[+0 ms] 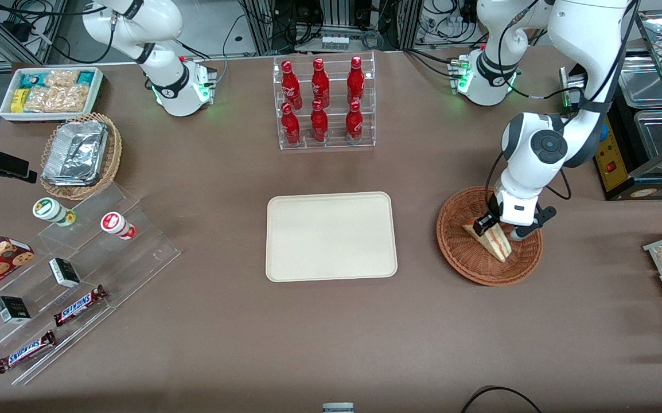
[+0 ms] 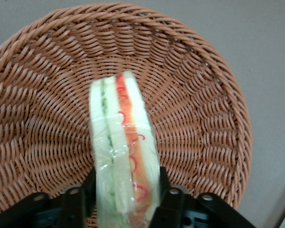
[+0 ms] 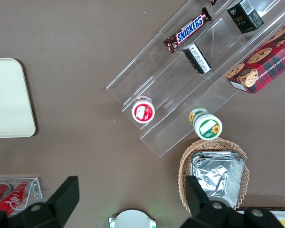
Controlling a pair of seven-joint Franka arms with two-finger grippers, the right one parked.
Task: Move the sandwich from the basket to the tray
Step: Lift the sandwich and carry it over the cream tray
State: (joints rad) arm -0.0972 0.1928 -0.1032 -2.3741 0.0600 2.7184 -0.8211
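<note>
The sandwich (image 1: 493,240) is a wrapped white-bread wedge with red, orange and green filling; it lies in the reddish-brown wicker basket (image 1: 463,252) toward the working arm's end of the table. My left gripper (image 1: 498,228) is down in the basket with its two black fingers pressed on both bread faces of the sandwich (image 2: 125,156). The basket's woven floor (image 2: 47,118) shows all around it. The cream tray (image 1: 331,236) lies flat at the table's middle, beside the basket, with nothing on it; its corner also shows in the right wrist view (image 3: 7,97).
A clear rack of red bottles (image 1: 324,103) stands farther from the front camera than the tray. Toward the parked arm's end are a tan basket with foil containers (image 1: 78,155), a white bin of snacks (image 1: 51,93) and a clear stepped stand with candy bars (image 1: 67,275).
</note>
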